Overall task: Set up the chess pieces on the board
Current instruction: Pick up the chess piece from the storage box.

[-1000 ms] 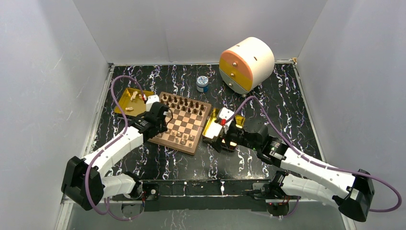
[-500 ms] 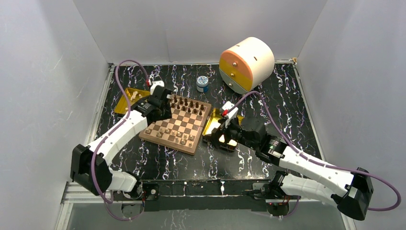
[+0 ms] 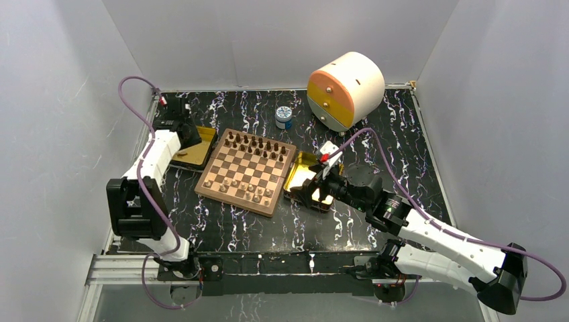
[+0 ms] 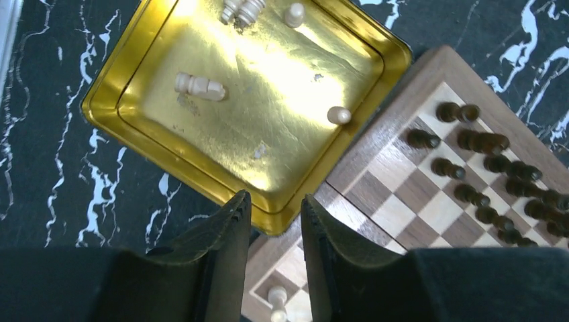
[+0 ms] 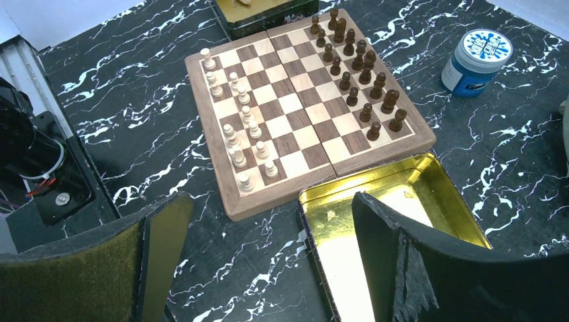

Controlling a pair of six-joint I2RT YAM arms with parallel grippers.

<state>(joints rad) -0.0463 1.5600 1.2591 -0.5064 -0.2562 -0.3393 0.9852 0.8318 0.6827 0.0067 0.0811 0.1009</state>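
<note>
Checkered wooden chessboard (image 3: 247,171) lies between two shiny gold rectangular trays. We note left gripper (image 4: 274,201) over left tray (image 4: 268,100) edge, jaws parted, empty; right gripper (image 5: 270,201) above right tray (image 5: 402,194), jaws wide, empty. Dark brown chessmen (image 5: 355,60) on far rows, pale tan chessmen (image 5: 241,127) near; few pale strays (image 4: 199,85) in left tray.

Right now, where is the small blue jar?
In the top view, the blue jar stands just beyond the board's far edge, right of its middle, and left of the round cream-and-orange container.

One board (image 5: 293,104), two trays (image 4: 268,94), one jar (image 3: 284,117)
</note>
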